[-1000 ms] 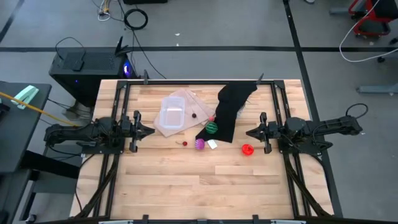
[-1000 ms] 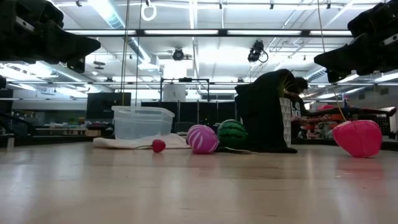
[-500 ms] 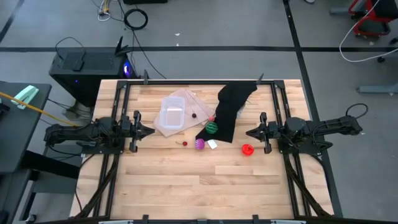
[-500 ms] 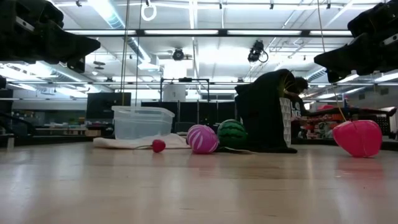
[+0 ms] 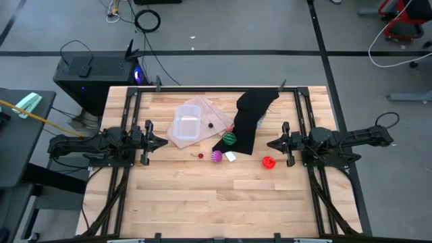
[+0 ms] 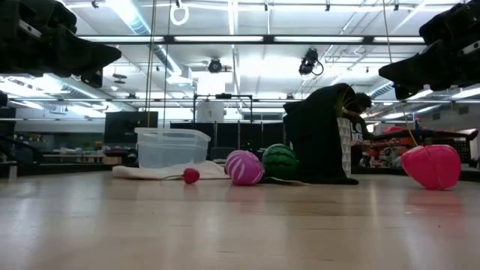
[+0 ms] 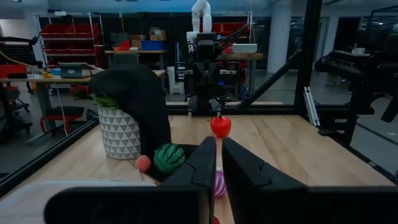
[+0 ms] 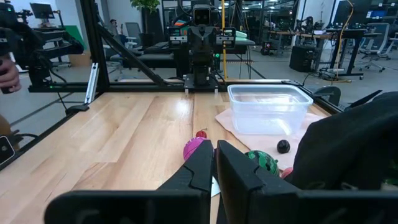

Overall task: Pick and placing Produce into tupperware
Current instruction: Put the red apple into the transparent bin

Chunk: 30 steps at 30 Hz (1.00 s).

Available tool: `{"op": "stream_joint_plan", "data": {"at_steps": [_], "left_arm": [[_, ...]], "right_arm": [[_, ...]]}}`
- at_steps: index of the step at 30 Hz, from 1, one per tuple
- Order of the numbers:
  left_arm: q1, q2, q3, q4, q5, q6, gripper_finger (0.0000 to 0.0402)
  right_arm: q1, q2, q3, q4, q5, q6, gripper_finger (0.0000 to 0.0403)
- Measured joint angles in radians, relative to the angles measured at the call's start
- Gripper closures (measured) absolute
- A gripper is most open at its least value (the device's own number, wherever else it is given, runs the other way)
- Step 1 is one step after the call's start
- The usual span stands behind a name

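1. The wooden desk (image 5: 202,202) carries everything.
2. The black cloth (image 5: 248,118) lies between both jaws.
3. The tupperware (image 5: 185,125) sits near the left jaws (image 5: 162,142), fingers nearly together, empty.
4. The red produce (image 5: 268,162) lies just beside the right jaws (image 5: 270,144), likewise narrow and empty.

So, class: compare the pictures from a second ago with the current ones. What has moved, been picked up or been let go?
Nothing has visibly changed. Both arms wait at the table's sides, the left gripper and right gripper holding nothing. The fruit pieces lie where they were, and the tupperware has not moved.
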Motion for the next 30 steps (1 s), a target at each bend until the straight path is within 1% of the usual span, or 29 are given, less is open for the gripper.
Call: {"op": "stream_joint_plan", "data": {"at_steps": [4, 13, 24, 30], "left_arm": [[0.0, 0.0, 0.0, 0.0, 0.0, 0.001, 0.0374], [0.0, 0.0, 0.0, 0.0, 0.0, 0.0, 0.0363], [0.0, 0.0, 0.0, 0.01, 0.0, 0.0, 0.0374], [0.0, 0.0, 0.0, 0.01, 0.0, 0.0, 0.0367]], "right_arm": [[0.0, 0.0, 0.0, 0.0, 0.0, 0.0, 0.0373], [0.0, 0.0, 0.0, 0.0, 0.0, 0.0, 0.0373], [0.0, 0.0, 0.0, 0.0, 0.0, 0.0, 0.0373], [0.0, 0.0, 0.0, 0.0, 0.0, 0.0, 0.0373]]}}
